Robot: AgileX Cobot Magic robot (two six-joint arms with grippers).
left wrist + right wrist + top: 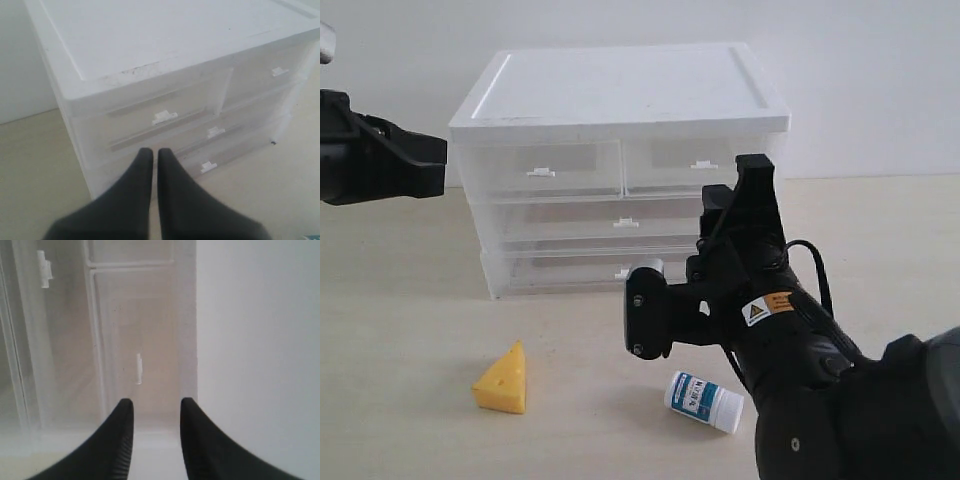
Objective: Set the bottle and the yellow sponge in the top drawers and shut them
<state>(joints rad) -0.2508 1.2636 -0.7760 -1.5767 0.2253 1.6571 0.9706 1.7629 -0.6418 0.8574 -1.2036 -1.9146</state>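
Note:
The yellow sponge (503, 380), a cheese-like wedge, lies on the table in front of the drawer unit, to the left. On its side further right is the white bottle (705, 400), close beside my right arm. Both top drawers look pushed in: the left one (541, 172) (164, 117) and the right one (704, 163) (139, 368). My left gripper (435, 160) (155, 152) hovers left of the unit, shut and empty, pointing at the left top drawer. My right gripper (757, 178) (156, 407) is open and empty, turned sideways just in front of the right top drawer's handle.
The drawer unit has a white lid (620, 85) and two full-width translucent drawers (625, 223) below the top pair. It stands against a white wall. My bulky right arm (800, 350) fills the lower right of the exterior view.

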